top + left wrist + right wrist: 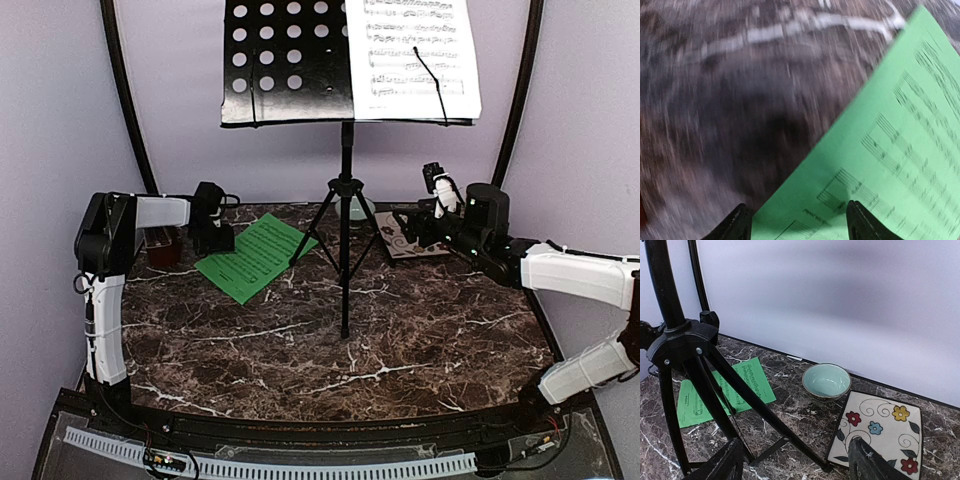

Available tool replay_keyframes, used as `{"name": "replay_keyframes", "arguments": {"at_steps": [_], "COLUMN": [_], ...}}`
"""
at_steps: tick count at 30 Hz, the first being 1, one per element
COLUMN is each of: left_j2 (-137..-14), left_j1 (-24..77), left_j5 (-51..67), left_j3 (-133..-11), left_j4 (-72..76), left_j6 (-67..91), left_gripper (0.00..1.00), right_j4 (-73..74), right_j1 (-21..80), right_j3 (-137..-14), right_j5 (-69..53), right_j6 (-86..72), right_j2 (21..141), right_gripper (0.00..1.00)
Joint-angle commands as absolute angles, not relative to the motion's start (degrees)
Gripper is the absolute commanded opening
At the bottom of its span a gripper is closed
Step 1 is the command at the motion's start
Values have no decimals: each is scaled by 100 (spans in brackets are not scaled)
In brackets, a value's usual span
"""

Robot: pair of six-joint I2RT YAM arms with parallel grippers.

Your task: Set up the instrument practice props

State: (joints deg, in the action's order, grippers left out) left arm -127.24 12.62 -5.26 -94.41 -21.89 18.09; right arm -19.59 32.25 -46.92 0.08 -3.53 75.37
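The black music stand (346,190) stands mid-table on its tripod, which also shows in the right wrist view (690,340). The white sheet (412,55) rests on the right half of its perforated desk (285,60) under a wire clip. The green sheet (255,258) lies flat on the table left of the tripod and also shows in the right wrist view (722,390). My left gripper (213,238) is open low over the sheet's left corner; in the blurred left wrist view (799,226) its jaws straddle the sheet's edge (880,165). The red-brown metronome (164,246) sits behind the left arm, partly hidden. My right gripper (408,225) is open and empty (795,467).
A pale green bowl (826,381) sits at the back wall behind the tripod (360,208). A cream flowered tile (880,432) lies at the back right under my right gripper (405,240). The tripod legs spread across the table's middle.
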Motion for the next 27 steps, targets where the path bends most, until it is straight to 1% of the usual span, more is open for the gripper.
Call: {"name": "replay_keyframes", "arguments": {"at_steps": [1,3,6,10,13,16,19,22,24,25,27], "left_j2": [-11618,-11061,-10262,-9515,-8731,-8072,-7719,-7505,-7743,-8061,-8577], "left_j1": [1679,1943,2370,3000,3100,2930,2606,2043,1444,1217,1051], "left_j5": [-571,-604,-190,174,250,121,441,681,1287,1518,1601], "left_j3": [-7864,-7084,-5958,-5173,-4762,-4545,-4451,-4475,-4708,-4924,-5411], "left_j4": [-2381,-2198,-1741,-1654,-1354,-1027,-657,-307,-191,-203,-261], "left_j6": [2495,2722,3085,3309,3368,3399,3451,3178,2933,2819,2483], "left_gripper": [67,67,67,66,66,68,72,76,77,77,78], "right_j4": [-2159,-2169,-2197,-2179,-2172,-2181,-2101,-1961,-1938,-1926,-1904], "right_j1": [3269,3262,3267,3269,3279,3326,3420,3540,3631,3688,3816], "right_j3": [-4544,-4506,-4465,-4493,-4508,-4509,-4544,-4574,-4544,-4537,-4521], "right_j5": [71,81,70,6,-32,-90,-151,-175,-245,-254,-267], "right_j6": [-403,-415,-431,-470,-513,-593,-632,-673,-738,-779,-847], "right_j2": [7324,7276,7242,7283,7304,7325,7349,7319,7280,7278,7277], "right_gripper": [73,73,73,73,73,73,73,73,72,73,72]}}
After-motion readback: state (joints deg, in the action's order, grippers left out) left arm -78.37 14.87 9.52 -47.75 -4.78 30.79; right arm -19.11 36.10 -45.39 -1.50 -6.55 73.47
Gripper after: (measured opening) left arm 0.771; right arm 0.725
